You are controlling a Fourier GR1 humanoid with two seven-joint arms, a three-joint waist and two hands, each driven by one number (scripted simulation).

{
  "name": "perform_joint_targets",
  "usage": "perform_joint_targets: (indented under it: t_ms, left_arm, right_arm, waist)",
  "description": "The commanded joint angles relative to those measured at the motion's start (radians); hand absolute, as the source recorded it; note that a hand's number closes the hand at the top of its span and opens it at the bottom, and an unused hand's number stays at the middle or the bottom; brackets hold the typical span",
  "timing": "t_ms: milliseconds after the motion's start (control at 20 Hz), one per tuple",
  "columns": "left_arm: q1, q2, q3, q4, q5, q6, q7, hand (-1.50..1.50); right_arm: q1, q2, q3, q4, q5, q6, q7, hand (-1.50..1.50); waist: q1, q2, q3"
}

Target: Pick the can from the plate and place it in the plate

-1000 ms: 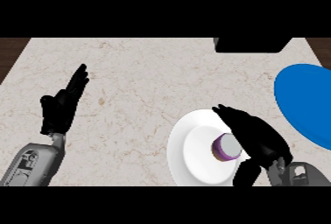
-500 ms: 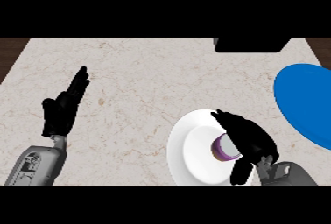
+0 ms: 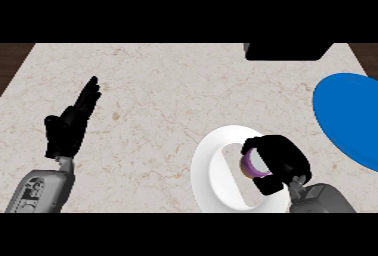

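Note:
A purple can (image 3: 252,163) stands on the white plate (image 3: 218,169) at the lower middle of the head view. My right hand (image 3: 279,159) is curled round the can from its right side and hides part of it. The blue plate (image 3: 347,117) lies at the right edge, partly cut off by the view. At the left my left hand (image 3: 71,122) rests open with its fingers pointing up, well away from both plates.
A black object (image 3: 286,51) sits at the counter's far edge, top right. Dark wood shows beyond the counter's corners (image 3: 15,55). Bare marble counter (image 3: 177,95) lies between the two hands.
My right hand has curled its fingers round the can on the white plate, drawing in closer over it. The left hand has stayed still.

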Motion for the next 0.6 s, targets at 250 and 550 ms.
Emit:
perform_joint_targets:
  t_ms: [250,550]
  left_arm:
    - [-0.059,-0.068,0.004,0.037,-0.085,0.024,0.033,0.00]
    - [-0.006,-0.039,0.047,0.015,-0.034,0.004,0.007,0.00]
  right_arm:
    - [0.038,0.050,-0.028,0.037,0.140,-0.094,-0.113,1.50]
    - [0.096,-0.366,-0.419,0.135,-0.046,-0.086,-0.445,1.50]
  waist:
    - [-0.003,0.001,0.001]
    - [-0.059,0.008,0.008]
